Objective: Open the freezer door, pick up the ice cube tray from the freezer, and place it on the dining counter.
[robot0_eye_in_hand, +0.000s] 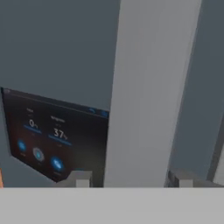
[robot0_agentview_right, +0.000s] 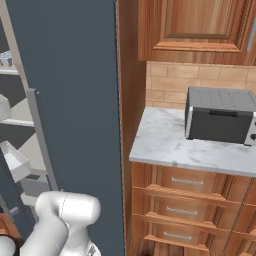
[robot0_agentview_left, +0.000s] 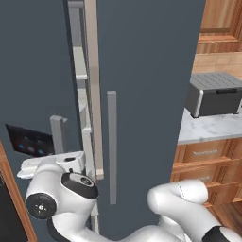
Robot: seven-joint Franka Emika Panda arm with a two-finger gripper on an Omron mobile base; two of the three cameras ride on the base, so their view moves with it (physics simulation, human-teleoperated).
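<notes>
The freezer door (robot0_agentview_left: 33,71), slate-grey with a black panel of blue lights (robot0_agentview_left: 29,142), stands slightly ajar, and light shelves (robot0_agentview_left: 80,71) show in the gap. My gripper (robot0_agentview_left: 59,153) is on the upper part of its grey bar handle (robot0_agentview_left: 57,132). In the hand view the handle (robot0_eye_in_hand: 148,96) runs up between my two fingertips (robot0_eye_in_hand: 82,178); the gripper (robot0_eye_in_hand: 133,180) is open around it with small gaps on both sides. Freezer shelves and white bins (robot0_agentview_right: 15,160) show at the left of the right base view. A small pale object (robot0_agentview_right: 5,57) sits on an upper shelf, too cut off to identify.
The plain slate-grey door (robot0_agentview_left: 151,94) with its own bar handle (robot0_agentview_left: 111,146) is shut just to the right. Beyond it are a wood panel (robot0_agentview_right: 131,100), a small marble counter (robot0_agentview_right: 170,145) with a grey appliance (robot0_agentview_right: 220,115), and wood drawers (robot0_agentview_right: 185,200) below.
</notes>
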